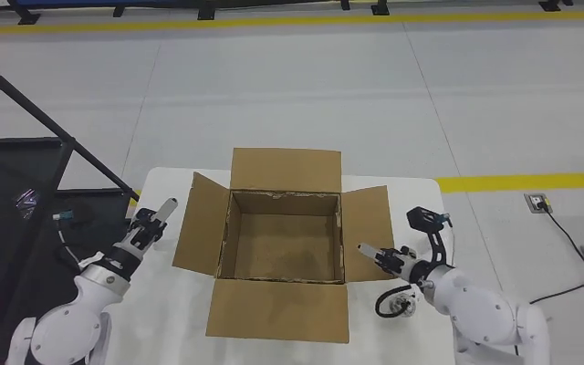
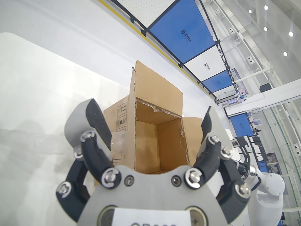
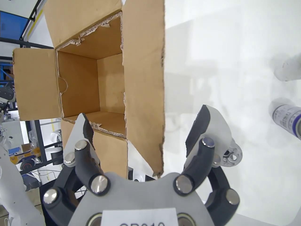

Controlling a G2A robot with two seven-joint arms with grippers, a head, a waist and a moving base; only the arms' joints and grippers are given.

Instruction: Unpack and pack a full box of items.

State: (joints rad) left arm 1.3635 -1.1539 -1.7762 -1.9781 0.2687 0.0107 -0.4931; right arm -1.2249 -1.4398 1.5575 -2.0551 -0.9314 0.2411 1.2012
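1. You can enter the box (image 1: 283, 245) freely from above, since all four flaps are folded outward.
2. The left flap (image 1: 203, 224) slants up between the left gripper (image 1: 170, 207) and the mouth. The right flap (image 1: 367, 224) does the same before the right gripper (image 1: 363, 247).
3. A white container (image 3: 288, 70) and a labelled container (image 3: 285, 116) sit near the right gripper, apart from the box.

Both arms are wearing smooth white rounded shells, the left arm (image 1: 78, 315) and the right arm (image 1: 474, 310) alike, turning black toward the wrists. A black cable (image 1: 380, 305) is looping by the right wrist, and a black bracket (image 1: 423, 219) is standing off it. The left gripper (image 2: 151, 114) is showing a pale grey plate, black links pinned with silver screws (image 2: 110, 177), white fingers (image 2: 73, 121) faced with black pads (image 2: 97, 118), and a white label (image 2: 150, 217) with dark print. The right gripper (image 3: 143, 116) is carrying the same parts, its pins (image 3: 100, 184) smooth and round.
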